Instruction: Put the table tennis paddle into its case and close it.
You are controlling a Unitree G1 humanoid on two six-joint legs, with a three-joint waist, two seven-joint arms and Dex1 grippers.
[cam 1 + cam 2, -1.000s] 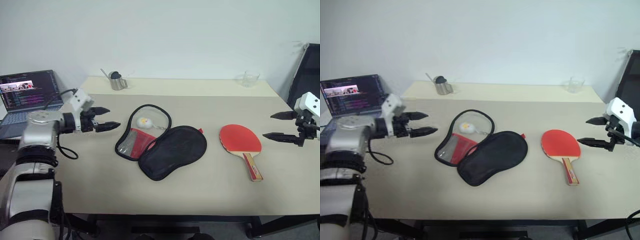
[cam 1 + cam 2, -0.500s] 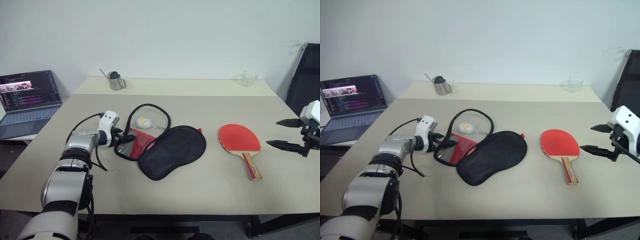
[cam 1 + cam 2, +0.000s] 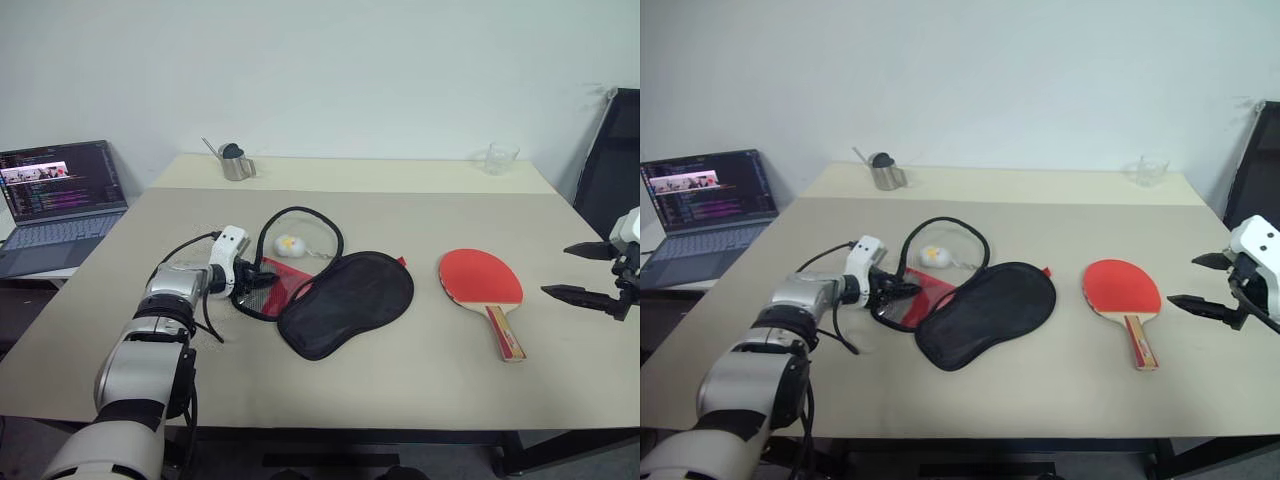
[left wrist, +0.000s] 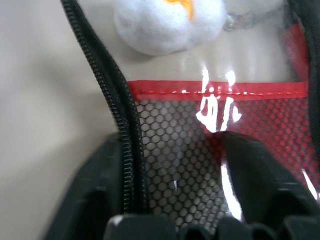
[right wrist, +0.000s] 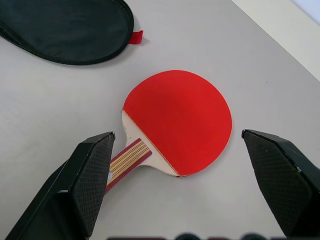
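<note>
Two pincers: left pincer (image 3: 258, 281) straddles the open case's (image 3: 345, 303) zip edge, fingers part-closed, grip unclear. Right pincer (image 5: 186, 187) gapes wide, empty, near the table tennis paddle (image 3: 481, 278) on the table (image 3: 400, 380).

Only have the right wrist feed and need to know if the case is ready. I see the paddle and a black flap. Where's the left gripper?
Observer: The left gripper is at the open edge of the case, on the side away from the paddle. One finger is outside the zipper rim, the other over the mesh pocket.
Operator: Clamped on it?
Observer: Doesn't look like it. The left wrist view shows a gap between the fingers, with the rim running through it.
Operator: Anything sitting in the opening?
Observer: A small white ball with an orange mark lies inside the zipper loop.
</note>
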